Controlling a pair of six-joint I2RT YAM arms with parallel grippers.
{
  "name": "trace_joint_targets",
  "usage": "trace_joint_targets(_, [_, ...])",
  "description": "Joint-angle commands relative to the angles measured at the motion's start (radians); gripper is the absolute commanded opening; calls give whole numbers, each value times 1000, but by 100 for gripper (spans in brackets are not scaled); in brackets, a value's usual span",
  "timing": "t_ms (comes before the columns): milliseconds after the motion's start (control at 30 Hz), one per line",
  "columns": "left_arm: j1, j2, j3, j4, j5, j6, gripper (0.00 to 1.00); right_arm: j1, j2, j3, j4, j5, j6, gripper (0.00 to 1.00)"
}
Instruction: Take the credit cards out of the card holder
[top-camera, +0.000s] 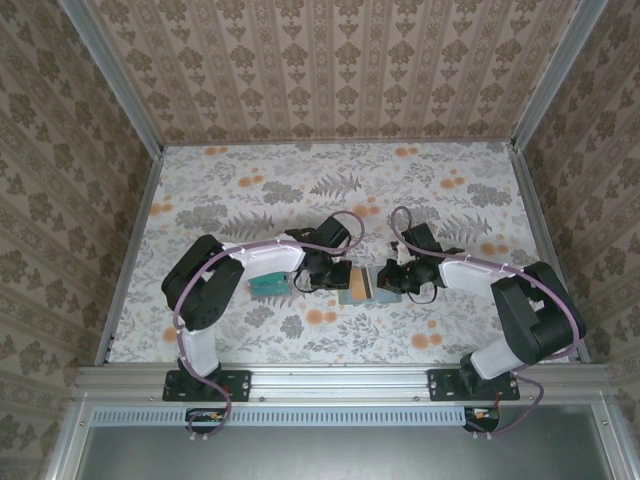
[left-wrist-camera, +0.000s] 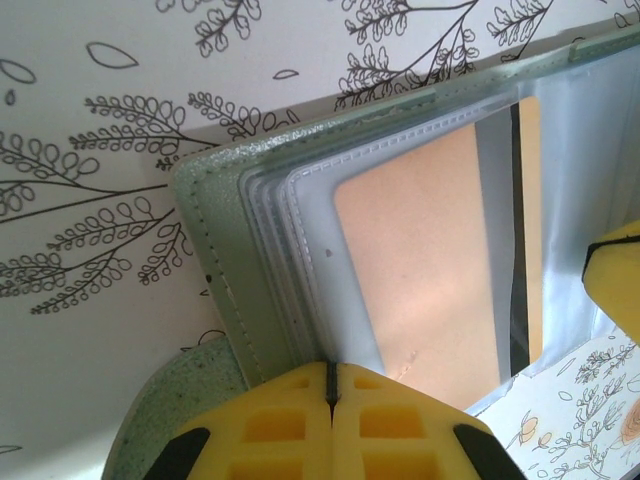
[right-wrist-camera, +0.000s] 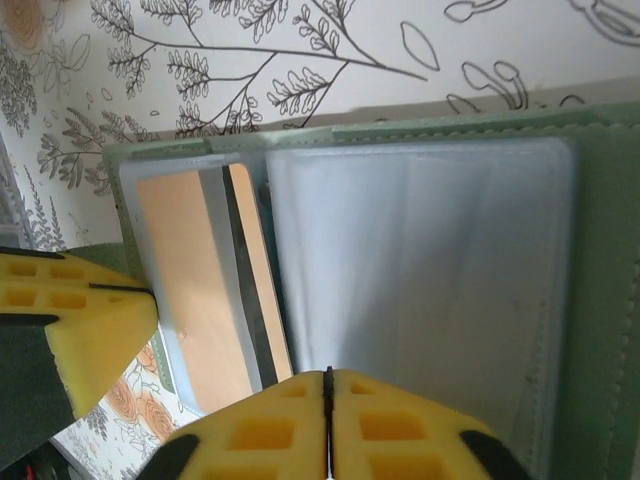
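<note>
While the card holder (top-camera: 357, 291) lies open on the flowered bench (top-camera: 300, 190) between the two arms, the left arm's fingers (left-wrist-camera: 300, 415) are pressed shut on its near edge, where the clear sleeves run in under the yellow pads. The right arm's fingers (right-wrist-camera: 360, 415) are likewise closed, on the edge of the opposite panel's sleeve. A beige card (left-wrist-camera: 420, 260) with a dark stripe sits inside a sleeve on the left arm's side — not yet drawn out. The sleeve facing the right wrist camera looks empty, though whether the sleeves beneath hold more cannot be told. A small clear plastic box with teal on it rests on the bench just beside the left arm, apart from the holder — no sign, by the look of it, that the job is partly done. At least the beige card is left to pull free.
</note>
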Motion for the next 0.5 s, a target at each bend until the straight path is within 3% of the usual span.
trace_joint_targets(0, [2,37,5,-66,-27,2,0,-1,-26,-10,38,-53,-18,22])
trace_joint_targets(100, [1,40,10,-68,-22,4,0,6,-10,12,59,-73,-21,26])
trace_joint_targets(467, [0,39,13,-70,-22,5,0,11,100,59,69,-84,-49,26])
